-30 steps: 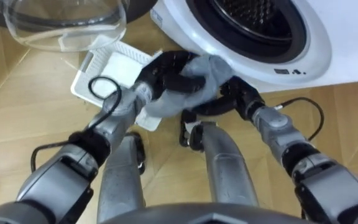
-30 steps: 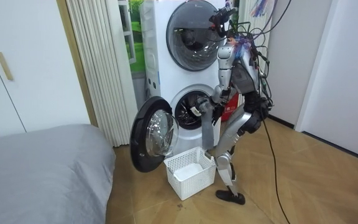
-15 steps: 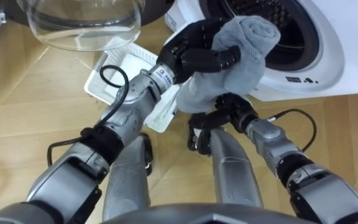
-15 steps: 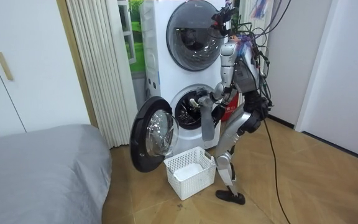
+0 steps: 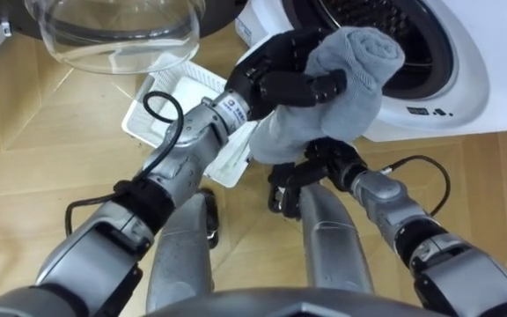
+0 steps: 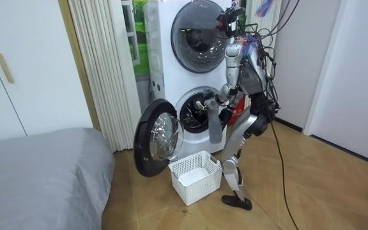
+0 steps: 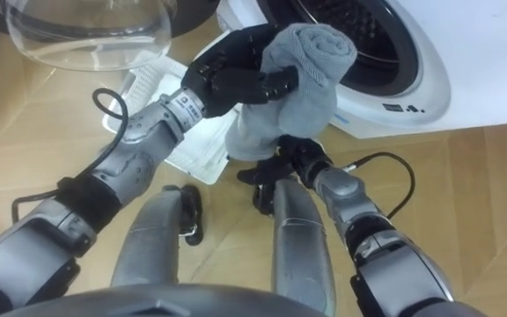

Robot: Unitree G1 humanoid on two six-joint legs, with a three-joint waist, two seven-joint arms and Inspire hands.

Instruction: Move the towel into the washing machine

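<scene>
My left hand [image 5: 275, 75] is shut on a grey towel [image 5: 346, 84] and holds its bunched top right in front of the washing machine's open drum [image 5: 385, 31]. The towel's lower end hangs down over my right hand [image 5: 311, 169], which sits just below it; that hand is open and empty. In the room view I stand facing the lower machine [image 6: 193, 112], with the towel [image 6: 214, 124] hanging at the drum's mouth.
The machine's round glass door [image 5: 113, 35] stands open on my left. A white plastic basket [image 5: 161, 106] sits on the wooden floor below the door. A second machine [image 6: 197, 29] is stacked on top, and a grey bed [image 6: 37, 172] fills the room view's left.
My left hand has lifted the towel from low beside the basket up to the drum's mouth. The right hand has stayed low, under the towel's hanging end.
</scene>
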